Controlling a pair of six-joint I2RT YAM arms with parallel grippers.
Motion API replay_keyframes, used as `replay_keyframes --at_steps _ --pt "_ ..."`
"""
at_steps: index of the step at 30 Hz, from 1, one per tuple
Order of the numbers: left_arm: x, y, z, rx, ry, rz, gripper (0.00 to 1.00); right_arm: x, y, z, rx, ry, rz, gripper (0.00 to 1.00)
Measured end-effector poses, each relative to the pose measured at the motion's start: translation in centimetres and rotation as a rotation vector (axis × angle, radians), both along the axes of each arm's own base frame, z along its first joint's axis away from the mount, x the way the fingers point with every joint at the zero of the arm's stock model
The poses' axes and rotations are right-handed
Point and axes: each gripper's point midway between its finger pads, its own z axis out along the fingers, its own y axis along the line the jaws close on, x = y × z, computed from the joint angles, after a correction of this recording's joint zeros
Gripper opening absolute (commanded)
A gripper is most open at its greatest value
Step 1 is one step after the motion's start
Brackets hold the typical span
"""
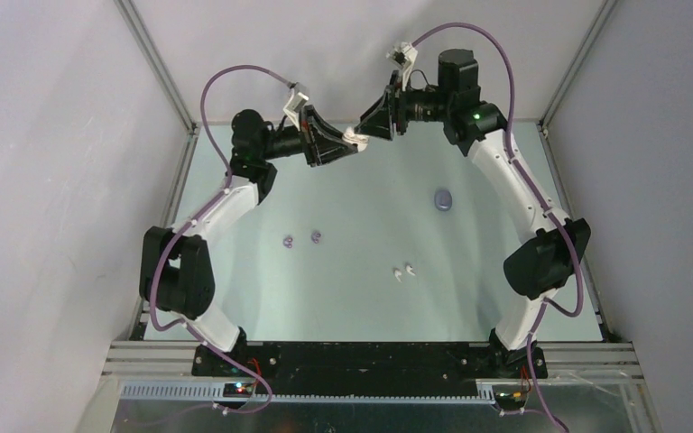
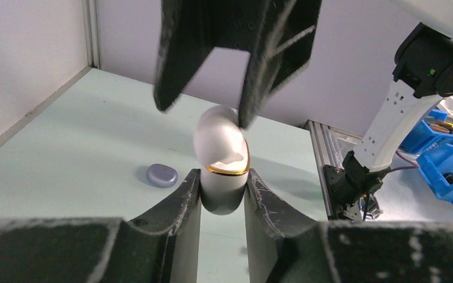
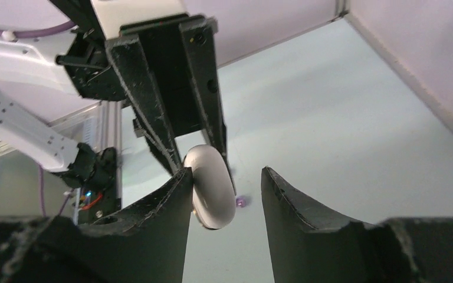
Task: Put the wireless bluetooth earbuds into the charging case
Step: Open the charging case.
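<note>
My left gripper (image 2: 224, 177) is shut on the base of a white charging case (image 2: 223, 191) with a gold rim, held up in the air at the back of the table (image 1: 355, 137). Its lid (image 2: 215, 138) stands lifted off the rim. My right gripper (image 3: 224, 177) is open around the lid, its left finger touching it (image 3: 212, 188). Two purple earbuds (image 1: 288, 241) (image 1: 316, 237) lie mid-left on the table. Two white earbuds (image 1: 403, 271) lie near the middle. One purple earbud shows in the right wrist view (image 3: 242, 202).
A closed purple charging case (image 1: 443, 198) lies on the table right of centre, also in the left wrist view (image 2: 161, 175). Aluminium frame rails (image 1: 158, 72) and walls bound the pale green table (image 1: 352, 298). Blue bins (image 2: 448, 165) sit beyond the front edge.
</note>
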Motion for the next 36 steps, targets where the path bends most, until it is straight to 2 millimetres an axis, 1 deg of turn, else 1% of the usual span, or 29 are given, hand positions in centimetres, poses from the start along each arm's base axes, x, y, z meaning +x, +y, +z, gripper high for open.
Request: replay_keyframes --at_steps 4,6,9,13,15,17,19,21,23,24,25,26,27,28,30,31,32,33,34,36 --pt "-0.4 -0.1 -0.2 0.006 -0.001 -0.024 0.0 1.8 -0.8 1.1 -0.001 -0.064 -0.085 0.5" --pt "-0.8 -0.3 0.0 0.005 -0.018 -0.043 0.0 2.6 -1.2 1.1 -0.006 -0.075 -0.117 0.5" --pt "-1.0 -0.5 0.1 0.003 -0.029 -0.052 0.0 3.7 -1.6 0.5 -0.018 -0.072 -0.15 0.5" --pt "-1.1 -0.5 0.3 -0.003 -0.03 -0.055 0.0 4.1 -1.7 0.0 -0.021 -0.059 -0.157 0.52" --pt "-1.1 -0.4 0.4 -0.006 -0.026 -0.054 0.0 4.1 -1.9 0.4 -0.014 -0.063 -0.155 0.52" --pt "-0.9 -0.4 0.5 -0.011 -0.018 -0.045 0.0 4.3 -2.3 1.3 -0.003 -0.083 -0.16 0.52" --pt "-0.6 -0.3 0.6 -0.018 -0.004 -0.026 0.0 4.6 -3.5 2.2 0.008 -0.107 -0.178 0.52" --pt "-0.1 -0.3 1.0 -0.026 0.009 -0.002 0.0 4.8 -5.3 3.3 0.015 -0.127 -0.207 0.52" --pt "0.5 -0.2 2.2 -0.042 0.021 0.038 0.0 4.7 -7.4 3.9 0.015 -0.143 -0.238 0.52" --pt "0.9 0.0 3.1 -0.055 0.021 0.067 0.0 4.3 -8.5 4.0 0.01 -0.15 -0.25 0.52" --pt "1.0 0.1 3.9 -0.065 0.018 0.091 0.0 3.7 -8.9 3.9 0.001 -0.156 -0.248 0.51" --pt "1.1 0.4 4.8 -0.078 0.009 0.117 0.0 3.4 -10.4 3.5 -0.014 -0.155 -0.27 0.51" --pt "1.1 0.6 5.9 -0.092 -0.003 0.145 0.0 2.6 -11.4 2.5 -0.04 -0.156 -0.274 0.49" --pt "0.9 0.9 7.0 -0.108 -0.019 0.167 0.0 1.8 -11.8 1.8 -0.059 -0.152 -0.27 0.49" --pt "0.3 1.5 9.4 -0.141 -0.062 0.203 0.0 -0.2 -12.2 -0.9 -0.115 -0.141 -0.234 0.46" --pt "-0.1 1.8 10.4 -0.156 -0.087 0.214 0.0 -1.4 -12.2 -2.8 -0.149 -0.13 -0.207 0.43" --pt "-0.4 2.0 11.2 -0.168 -0.108 0.223 0.0 -2.4 -12.1 -4.3 -0.177 -0.115 -0.183 0.41" --pt "-0.8 2.2 11.9 -0.178 -0.134 0.23 0.0 -3.4 -12.0 -6.4 -0.215 -0.1 -0.151 0.38" --pt "-1.1 2.4 12.2 -0.185 -0.156 0.238 0.0 -4.5 -11.8 -8.6 -0.256 -0.077 -0.116 0.36" --pt "-1.4 2.7 11.9 -0.187 -0.174 0.258 0.0 -6.3 -11.6 -12.3 -0.331 -0.043 -0.046 0.33"
